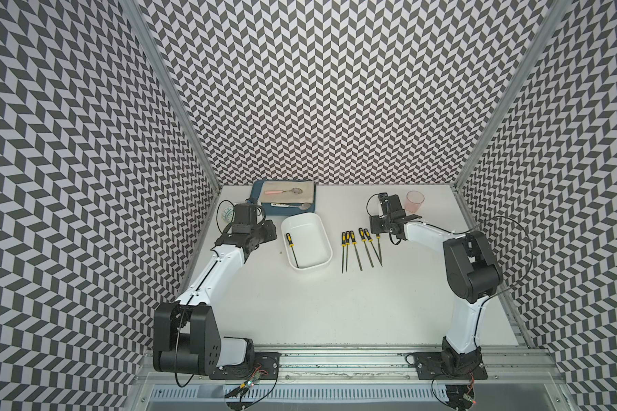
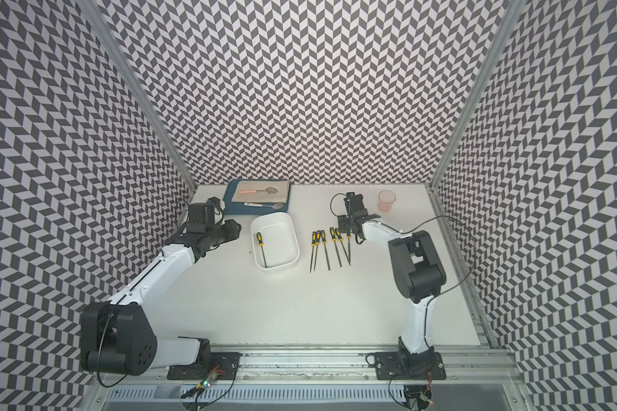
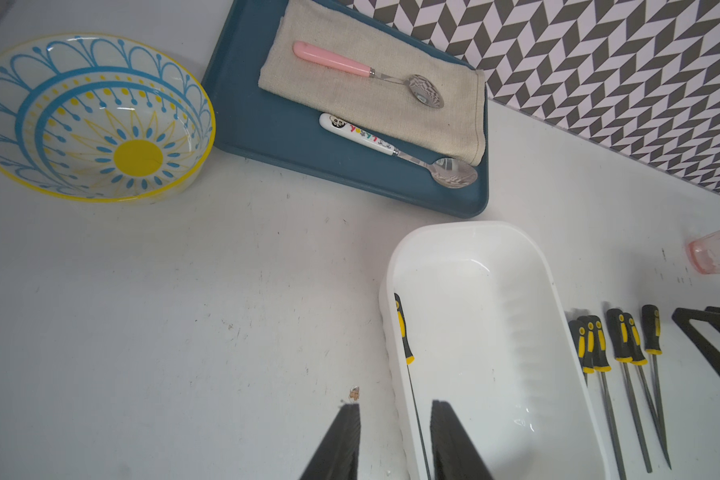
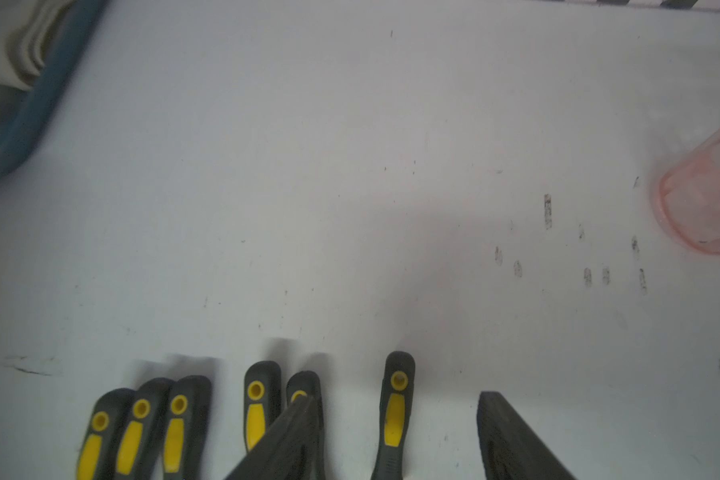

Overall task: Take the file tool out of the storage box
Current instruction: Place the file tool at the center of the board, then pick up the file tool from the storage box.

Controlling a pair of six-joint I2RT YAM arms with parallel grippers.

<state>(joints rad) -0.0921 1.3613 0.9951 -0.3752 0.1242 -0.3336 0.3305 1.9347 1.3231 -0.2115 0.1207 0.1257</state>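
The white storage box [image 1: 312,245] [image 2: 280,245] stands at mid table. One black-and-yellow file tool [image 1: 290,243] [image 3: 404,332] lies in it along its left wall. My left gripper [image 3: 395,405] hovers over that wall, open by a narrow gap with nothing between the fingers. To the right of the box, several more files [image 1: 360,249] lie side by side on the table. My right gripper [image 4: 395,399] is low over the rightmost file [image 4: 395,415], jaws open on either side of its handle and clear of it.
A dark blue tray [image 1: 260,210] with a folded cloth and two spoons sits behind the box. A patterned bowl [image 3: 92,116] is at the far left, behind my left wrist. A pink cup [image 1: 414,201] stands at the back right, beside my right gripper.
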